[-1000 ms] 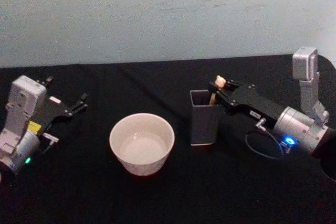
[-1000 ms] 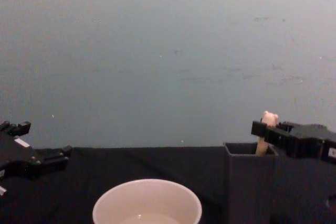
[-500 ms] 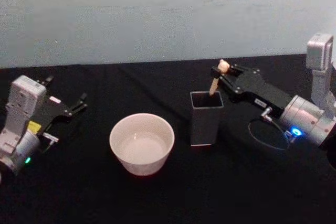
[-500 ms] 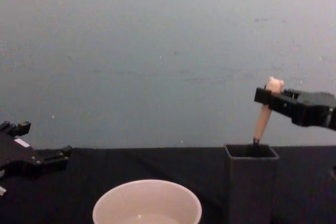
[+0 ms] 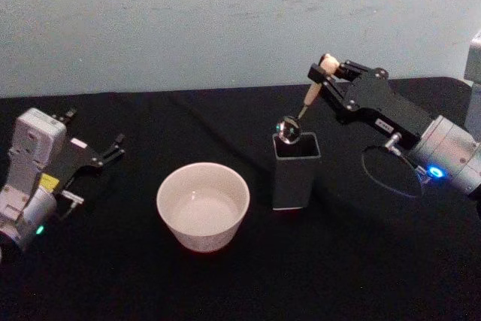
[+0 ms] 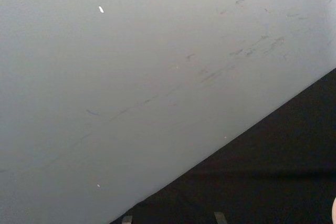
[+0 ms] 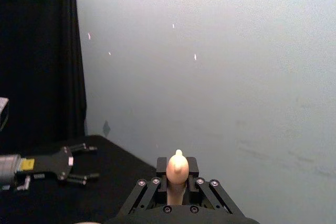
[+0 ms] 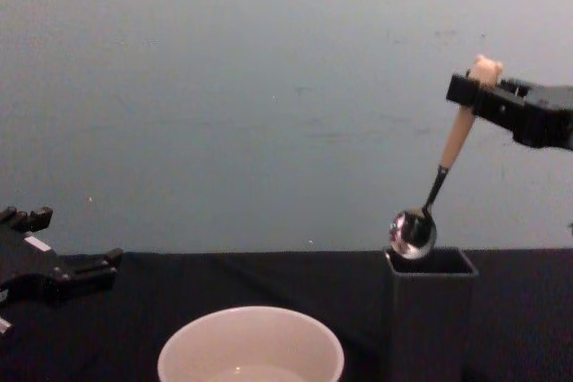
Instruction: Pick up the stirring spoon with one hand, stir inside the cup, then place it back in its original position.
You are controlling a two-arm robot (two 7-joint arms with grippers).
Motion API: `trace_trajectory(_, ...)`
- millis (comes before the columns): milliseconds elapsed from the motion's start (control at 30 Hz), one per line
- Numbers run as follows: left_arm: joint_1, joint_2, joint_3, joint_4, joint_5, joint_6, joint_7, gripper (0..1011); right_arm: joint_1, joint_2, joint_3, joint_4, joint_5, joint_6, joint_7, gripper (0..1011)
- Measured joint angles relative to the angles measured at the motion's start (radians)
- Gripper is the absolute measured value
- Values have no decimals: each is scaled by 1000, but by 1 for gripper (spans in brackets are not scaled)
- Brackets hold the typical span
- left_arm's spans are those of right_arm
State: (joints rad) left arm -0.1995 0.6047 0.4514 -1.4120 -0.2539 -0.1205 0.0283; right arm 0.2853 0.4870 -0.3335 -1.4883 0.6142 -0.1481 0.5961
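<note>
I had the right gripper (image 5: 325,70) clamped on the stirring spoon (image 5: 307,101) above the holder (image 5: 293,174), left gripper (image 5: 94,128) parked far off, cup (image 5: 201,235) stir and return not done.

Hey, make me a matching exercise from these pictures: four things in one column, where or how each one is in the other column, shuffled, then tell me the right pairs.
Column one
1. stirring spoon
2. cup
3. left claw
4. dark grey holder

Column two
A. open, at the robot's far left, holding nothing
B. stands upright just right of the cup
C. hangs tilted from the shut right claw, bowl at the holder's mouth
D. wide and cream, between the holder and the left claw

Pairs: 1-C, 2-D, 3-A, 4-B.
</note>
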Motion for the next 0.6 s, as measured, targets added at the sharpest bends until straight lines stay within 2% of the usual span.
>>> trace_trajectory(300,0,0,0,0,0,0,0,1001,28,-19,-12,3,9,-18,29,212)
trace_trajectory(600,0,0,0,0,0,0,0,1001,74,-59,-81,41,-12,-14,58,212)
